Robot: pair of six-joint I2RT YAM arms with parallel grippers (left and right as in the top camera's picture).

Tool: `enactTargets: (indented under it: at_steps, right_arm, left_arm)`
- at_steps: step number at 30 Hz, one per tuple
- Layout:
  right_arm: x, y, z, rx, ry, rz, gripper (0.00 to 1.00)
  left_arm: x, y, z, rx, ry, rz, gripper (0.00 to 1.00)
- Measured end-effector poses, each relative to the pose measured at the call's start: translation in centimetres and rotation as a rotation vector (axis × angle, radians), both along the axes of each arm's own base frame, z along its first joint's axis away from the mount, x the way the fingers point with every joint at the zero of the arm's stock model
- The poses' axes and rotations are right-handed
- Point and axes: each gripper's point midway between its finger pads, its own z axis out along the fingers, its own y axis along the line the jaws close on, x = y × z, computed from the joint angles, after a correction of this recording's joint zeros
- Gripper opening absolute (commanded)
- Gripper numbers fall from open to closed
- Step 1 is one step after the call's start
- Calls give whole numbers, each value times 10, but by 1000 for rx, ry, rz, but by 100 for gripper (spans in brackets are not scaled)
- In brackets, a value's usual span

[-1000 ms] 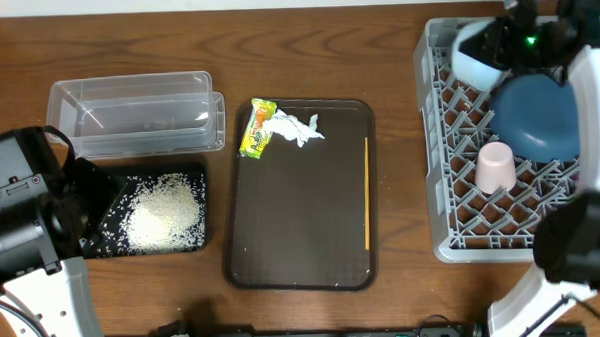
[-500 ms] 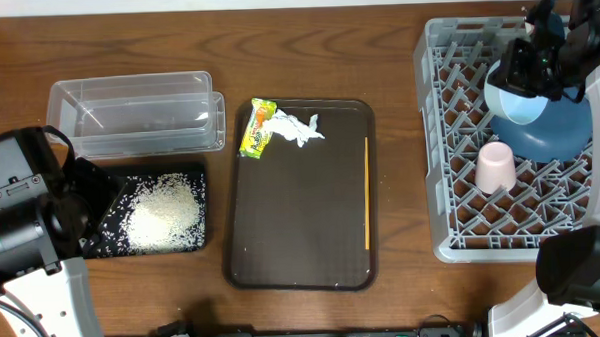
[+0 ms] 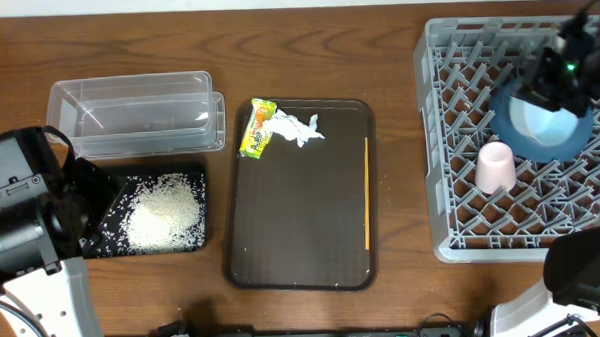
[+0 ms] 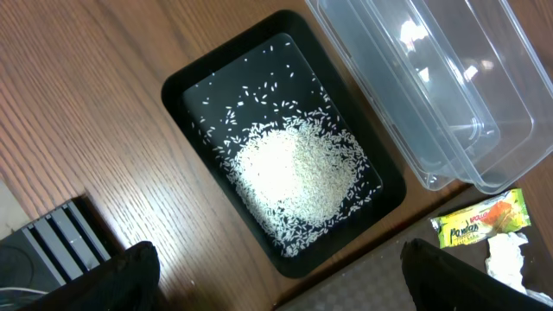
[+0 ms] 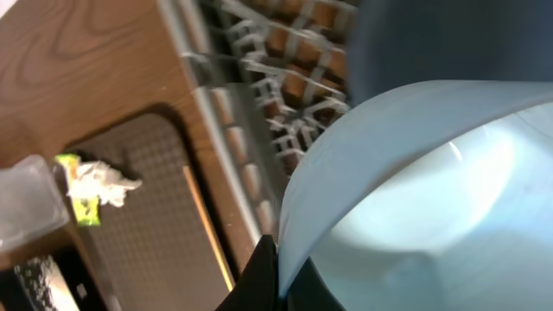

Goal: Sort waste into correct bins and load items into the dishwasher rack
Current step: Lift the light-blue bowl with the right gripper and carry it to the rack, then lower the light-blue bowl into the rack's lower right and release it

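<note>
My right gripper (image 3: pixel 569 79) is shut on the rim of a pale blue bowl (image 3: pixel 541 123), holding it above the large dark blue bowl (image 3: pixel 508 101) in the grey rack (image 3: pixel 450 173); the wrist view shows the fingers (image 5: pixel 278 276) pinching the rim (image 5: pixel 406 173). A pink cup (image 3: pixel 496 168) stands in the rack. The wrapper (image 3: pixel 258 127), tissue (image 3: pixel 299 129) and chopstick (image 3: pixel 367 191) lie on the brown tray (image 3: pixel 292 229). Rice (image 3: pixel 163 213) fills the black tray (image 3: pixel 105 185). My left gripper (image 4: pixel 276 276) is open above the table beside it.
The clear tub (image 3: pixel 133 114) sits behind the black tray, also in the left wrist view (image 4: pixel 415 78). The left arm's body (image 3: pixel 22 218) covers the table's left front. The right arm's base (image 3: pixel 574 279) stands in front of the rack.
My right gripper has carried the pale blue bowl from the rack's back toward the front and right, to above the dark blue bowl. The left arm has not moved.
</note>
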Motion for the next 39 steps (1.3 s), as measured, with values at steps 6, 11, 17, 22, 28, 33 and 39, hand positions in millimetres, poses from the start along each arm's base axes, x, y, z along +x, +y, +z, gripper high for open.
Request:
enactTargets:
  at_steps: [6, 11, 17, 22, 28, 33, 39]
  right_arm:
    - [-26, -34, 20, -25, -31, -101, 1]
    - [-44, -51, 39, 21, -192, -103, 1]
    - [-53, -73, 22, 192, -383, -54, 1]
    - [-53, -83, 5, 294, -572, -3, 1]
    - [-58, -86, -11, 376, -722, 19, 1]
    - [-70, -84, -28, 432, -721, -20, 1]
    - [-86, -82, -52, 489, -691, -88, 1]
  left_arm:
    - [0, 0, 0, 0, 0, 0, 92]
    - [0, 0, 0, 0, 0, 0, 92]
    - [0, 0, 0, 0, 0, 0, 92]
    - [0, 0, 0, 0, 0, 0, 92]
    - [0, 0, 0, 0, 0, 0, 92]
    - [0, 0, 0, 0, 0, 0, 92]
    - [0, 0, 0, 0, 0, 0, 92]
